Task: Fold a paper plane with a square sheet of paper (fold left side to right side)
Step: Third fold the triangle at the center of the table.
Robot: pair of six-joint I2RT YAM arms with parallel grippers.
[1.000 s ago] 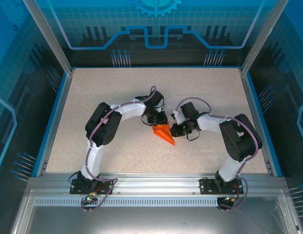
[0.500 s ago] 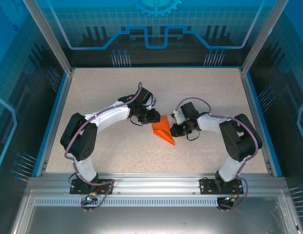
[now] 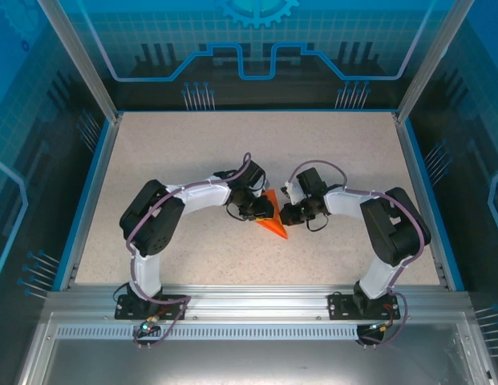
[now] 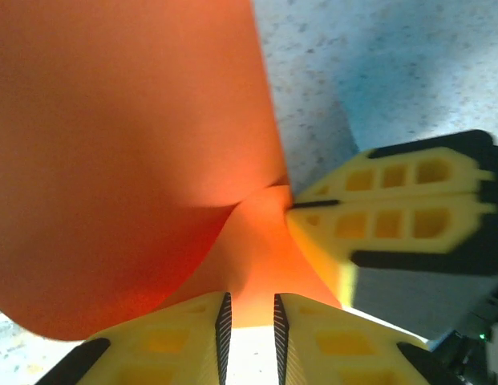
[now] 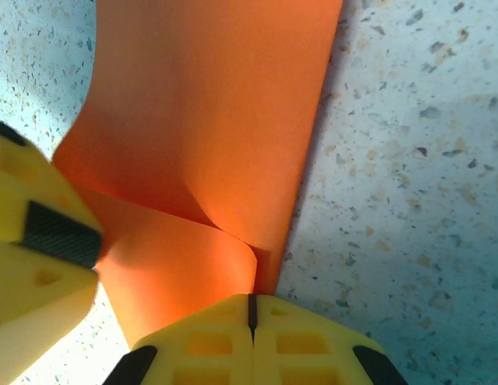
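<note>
The square sheet of paper (image 3: 274, 224) is bright orange and lies mid-table, partly folded into a pointed wedge. In the left wrist view the paper (image 4: 128, 152) curves up towards the camera. My left gripper (image 3: 261, 210) leans over its left edge. Its jaws (image 4: 249, 298) stand a narrow gap apart over the paper, with nothing clearly pinched between them. My right gripper (image 3: 287, 214) is at the paper's right edge. It is shut (image 5: 251, 297) on a curled-up flap of the paper (image 5: 208, 144). The left wrist view shows the right gripper (image 4: 293, 206) pulling the flap into a peak.
The speckled table (image 3: 184, 152) is bordered by a blue rim (image 3: 87, 200) and glass walls. Both arms bend inward and meet at the middle. One finger of the left gripper (image 5: 36, 241) sits close beside the flap in the right wrist view.
My left arm pulled back to the left half a second ago and has now returned onto the paper's left edge. The right arm and its grip have not moved.
</note>
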